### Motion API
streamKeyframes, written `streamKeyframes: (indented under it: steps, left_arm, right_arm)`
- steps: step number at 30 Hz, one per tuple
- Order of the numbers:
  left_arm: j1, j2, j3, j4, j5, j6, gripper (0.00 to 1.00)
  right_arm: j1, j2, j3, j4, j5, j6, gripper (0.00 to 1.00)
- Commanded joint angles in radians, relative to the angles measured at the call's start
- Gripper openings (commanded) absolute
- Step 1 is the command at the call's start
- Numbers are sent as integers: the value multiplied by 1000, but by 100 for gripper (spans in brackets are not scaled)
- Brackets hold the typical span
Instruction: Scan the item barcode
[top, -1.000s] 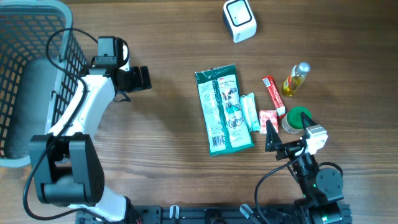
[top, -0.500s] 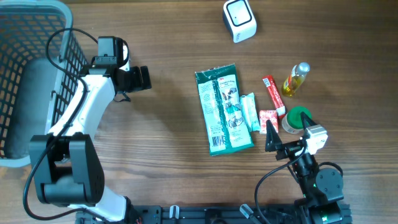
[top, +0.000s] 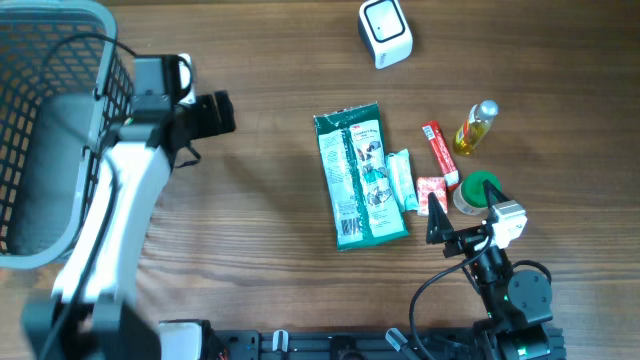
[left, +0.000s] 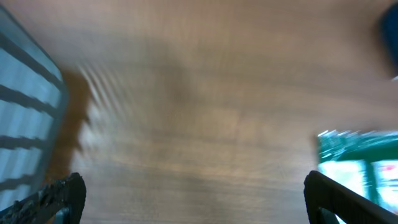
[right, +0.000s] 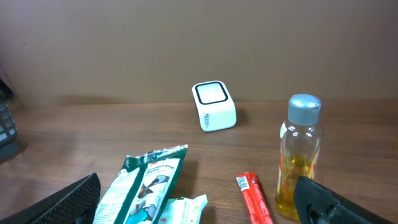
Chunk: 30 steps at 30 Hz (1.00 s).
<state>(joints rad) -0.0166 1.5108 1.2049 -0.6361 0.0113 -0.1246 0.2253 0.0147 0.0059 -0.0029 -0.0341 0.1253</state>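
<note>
Several items lie right of centre: a green package (top: 360, 175), a white packet (top: 402, 180), a red stick (top: 438, 150), a small red-and-white packet (top: 431, 189), an oil bottle (top: 476, 127) and a green-capped jar (top: 478, 190). The white scanner (top: 385, 32) stands at the far edge. My left gripper (top: 208, 115) hangs open over bare wood beside the basket, empty; its wrist view is blurred, with the green package (left: 360, 165) at the right edge. My right gripper (top: 458, 207) is open and empty just in front of the items, facing the scanner (right: 214, 106), the bottle (right: 300, 155) and the green package (right: 146, 183).
An empty grey mesh basket (top: 40, 25) fills the left edge of the table, and shows as the basket (left: 25, 106) at the left of the left wrist view. Bare wood lies between the left gripper and the green package.
My left arm has swung and is blurred with motion; its gripper has shifted slightly up and left toward the basket. The right arm and all the items have stayed put.
</note>
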Motion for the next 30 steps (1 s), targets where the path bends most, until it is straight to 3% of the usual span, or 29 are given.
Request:
streamKeyframes:
  steps: [1,7,14,30]
  left_arm:
    - [4,-293,6,3,-9,6,100]
    - [4,-563,6,3,-9,6,100]
    - [1,-637,-44,-19,-9,6,100]
    - [1,-972,-663,-31,-9,5,100]
  right_arm:
    - [-5,-10,-1,4,-18,-19,100]
    - [-5,-10,-1,4,-19,-19,100]
    - [-5,-10,-1,4,-18,-20,100]
    - [-5,-10,-1,4,-18,-19,100]
